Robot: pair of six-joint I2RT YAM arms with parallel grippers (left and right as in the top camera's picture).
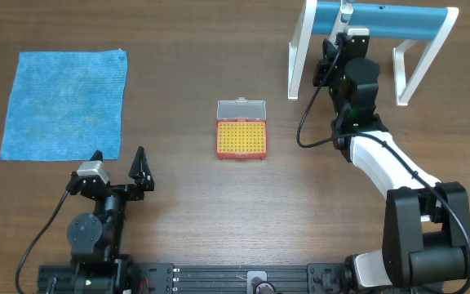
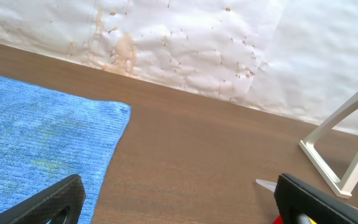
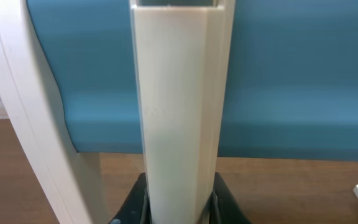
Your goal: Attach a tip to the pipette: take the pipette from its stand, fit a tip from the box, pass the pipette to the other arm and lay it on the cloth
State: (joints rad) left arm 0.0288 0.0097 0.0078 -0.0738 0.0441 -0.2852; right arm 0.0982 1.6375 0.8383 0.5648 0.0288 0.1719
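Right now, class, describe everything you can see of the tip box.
The tip box is a small rectangular plastic box: an orange-red base holding yellow tips in tight rows. Its clear lid is open, lying flat on the side away from the arms' bases. It sits level near the middle of the wooden table, and nothing but the table touches it.

A brown wood-grain table [image 1: 219, 212] meets a white, crinkled wall covering [image 2: 197, 43] flecked with brownish stains.
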